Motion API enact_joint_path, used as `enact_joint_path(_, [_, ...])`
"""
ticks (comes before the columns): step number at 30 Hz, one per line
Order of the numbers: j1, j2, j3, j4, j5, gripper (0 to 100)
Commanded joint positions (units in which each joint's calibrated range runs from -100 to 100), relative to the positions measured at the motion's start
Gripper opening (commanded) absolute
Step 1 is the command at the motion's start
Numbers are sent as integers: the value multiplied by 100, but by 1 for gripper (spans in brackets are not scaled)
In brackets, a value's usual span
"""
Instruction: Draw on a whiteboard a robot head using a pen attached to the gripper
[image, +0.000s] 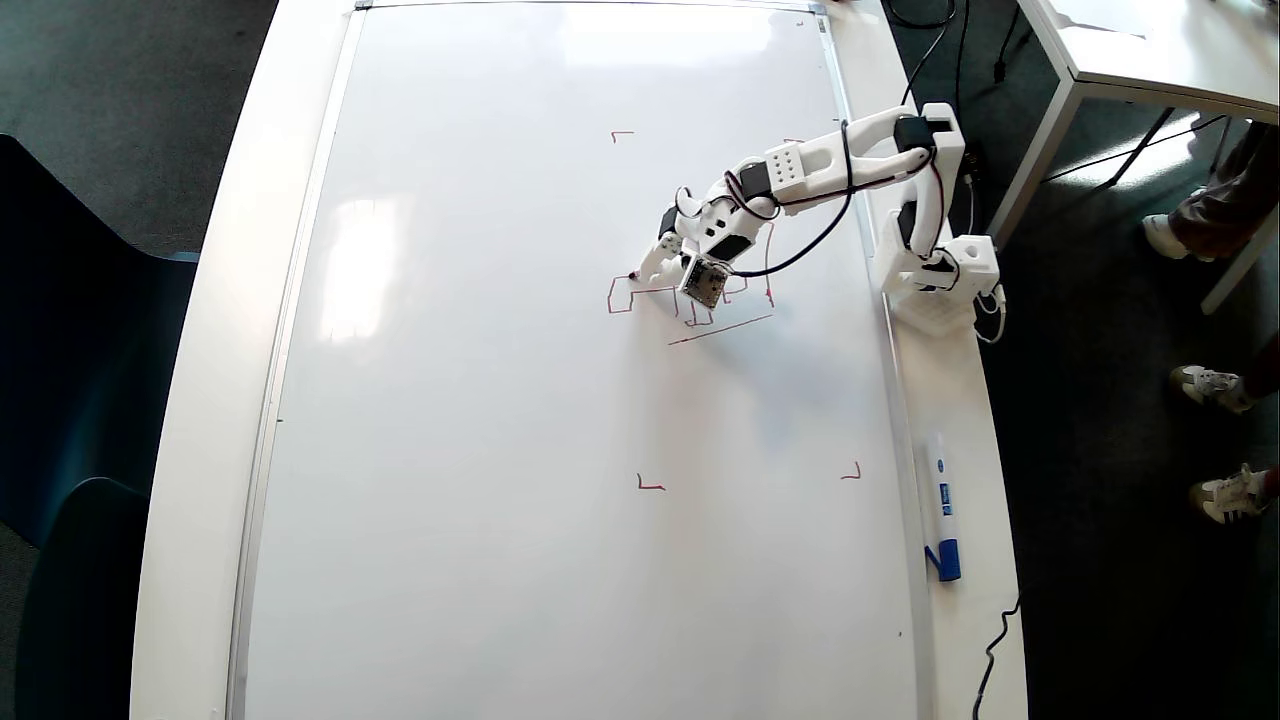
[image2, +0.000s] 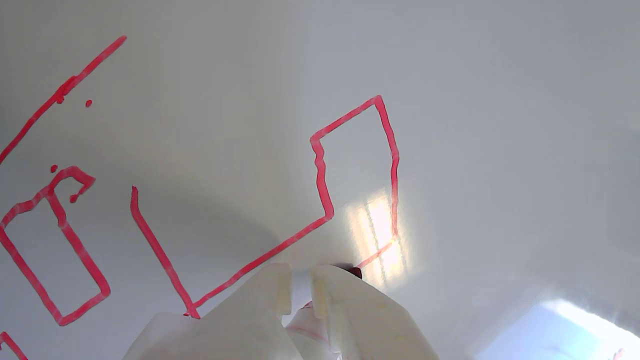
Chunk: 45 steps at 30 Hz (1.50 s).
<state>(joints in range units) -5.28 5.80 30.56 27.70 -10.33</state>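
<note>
Whiteboard (image: 560, 420): lies flat on the white worktop (image: 210, 350) and covers nearly all of it in the overhead view; glossy, with a thin silver frame; small red corner marks (image: 650, 485) show on it, two toward the bottom of the view and one toward the top

Arm (image: 850, 165): white with black motors and cables; its base stands on the worktop just beside the whiteboard's right edge in the overhead view; it reaches left over the board

Gripper (image2: 300, 282): low over the board, clenched around the pen; in the wrist view both white fingers (image2: 260, 305) press against the barrel between them

Pen (image2: 300, 285): white barrel held between the fingers; dark red tip touching the board at the end of a thin red stroke

Robot head (image: 690, 300): unfinished red line drawing under and just beside the gripper, right of the board's middle; in the wrist view a small box outline sits right of centre, joined by a line running down to the left; a closed small rectangle lies at the left edge; a long slanted stroke crosses the upper left corner

Blue-capped marker (image: 942, 505): lies on the worktop along the board's right edge, well apart from the arm
</note>
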Motion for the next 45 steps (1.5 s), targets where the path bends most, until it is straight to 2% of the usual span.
enact_joint_path(1, [-168, -232, -47, -7, -7, 1])
enact_joint_path(23, [-463, -39, -373, -16, 14, 1])
enact_joint_path(31, [-419, -928, -301, 27, 25, 1])
enact_joint_path(39, [-316, -2278, 580, -42, 25, 1])
enact_joint_path(40, [-286, -2454, 743, -164, 30, 1])
enact_joint_path(45, [-95, -3612, 2486, -2214, 593, 1])
